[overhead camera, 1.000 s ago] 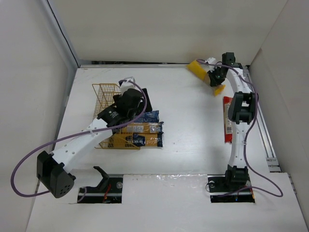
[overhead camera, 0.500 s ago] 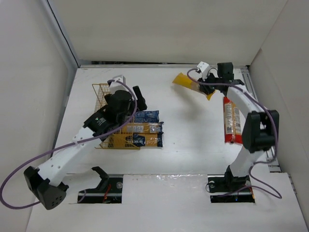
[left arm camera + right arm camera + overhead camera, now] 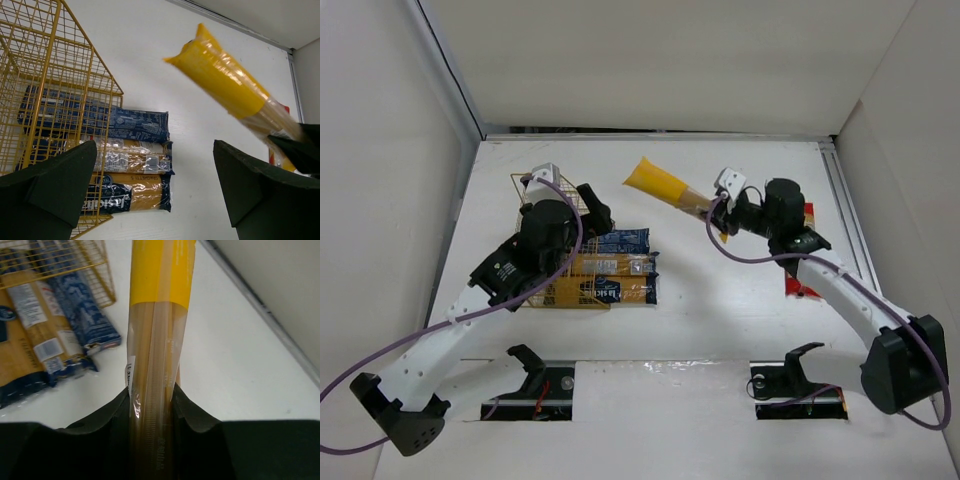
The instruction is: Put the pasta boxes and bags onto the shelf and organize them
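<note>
My right gripper (image 3: 724, 212) (image 3: 152, 395) is shut on one end of the yellow bag (image 3: 668, 190) (image 3: 160, 280) (image 3: 225, 82). The bag is held in the air over the table's middle, its free end pointing left towards the shelf (image 3: 535, 190) (image 3: 55, 85) (image 3: 60, 260). Three packs lie side by side in the shelf, sticking out on its right: a dark blue box (image 3: 622, 240) (image 3: 135, 125), a clear-and-blue bag (image 3: 616, 264) (image 3: 130, 161) and an orange-yellow pack (image 3: 610, 290) (image 3: 131, 196). My left gripper (image 3: 598, 212) (image 3: 155, 145) hangs open above them, holding nothing. A red-orange pack (image 3: 797, 289) lies mostly hidden under the right arm.
White walls close the table on the left, back and right. A metal rail (image 3: 865, 270) runs along the right edge. The two arm bases (image 3: 535, 385) (image 3: 798, 385) sit in slots at the near edge.
The right arm has swung the yellow bag from the far right corner leftwards to the table's middle. The left arm has drawn back and its gripper has shifted left over the shelf.
</note>
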`<control>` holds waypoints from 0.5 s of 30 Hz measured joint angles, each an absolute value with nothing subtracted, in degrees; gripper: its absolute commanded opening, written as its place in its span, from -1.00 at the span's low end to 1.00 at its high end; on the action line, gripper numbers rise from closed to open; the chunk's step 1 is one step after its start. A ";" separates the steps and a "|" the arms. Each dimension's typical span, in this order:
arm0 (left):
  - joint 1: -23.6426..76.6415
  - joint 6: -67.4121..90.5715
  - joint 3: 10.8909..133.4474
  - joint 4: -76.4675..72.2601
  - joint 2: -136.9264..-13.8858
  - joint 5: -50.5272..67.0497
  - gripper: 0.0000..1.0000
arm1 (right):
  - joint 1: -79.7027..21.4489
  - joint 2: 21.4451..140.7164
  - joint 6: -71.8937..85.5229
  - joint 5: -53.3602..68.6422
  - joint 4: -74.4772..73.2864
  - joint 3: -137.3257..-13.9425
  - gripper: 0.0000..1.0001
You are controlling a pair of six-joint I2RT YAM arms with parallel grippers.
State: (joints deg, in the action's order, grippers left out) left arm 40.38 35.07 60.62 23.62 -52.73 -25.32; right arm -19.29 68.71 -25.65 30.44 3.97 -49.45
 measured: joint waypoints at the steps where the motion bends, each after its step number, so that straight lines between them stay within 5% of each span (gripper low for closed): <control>1: 40.38 35.20 60.55 23.59 -52.62 -25.21 1.00 | -20.47 68.66 -25.21 30.55 4.43 -48.58 -1.00; 15: 40.38 35.51 60.49 23.64 -52.58 -24.01 1.00 | -37.17 72.16 -22.24 33.74 11.11 -44.75 -1.00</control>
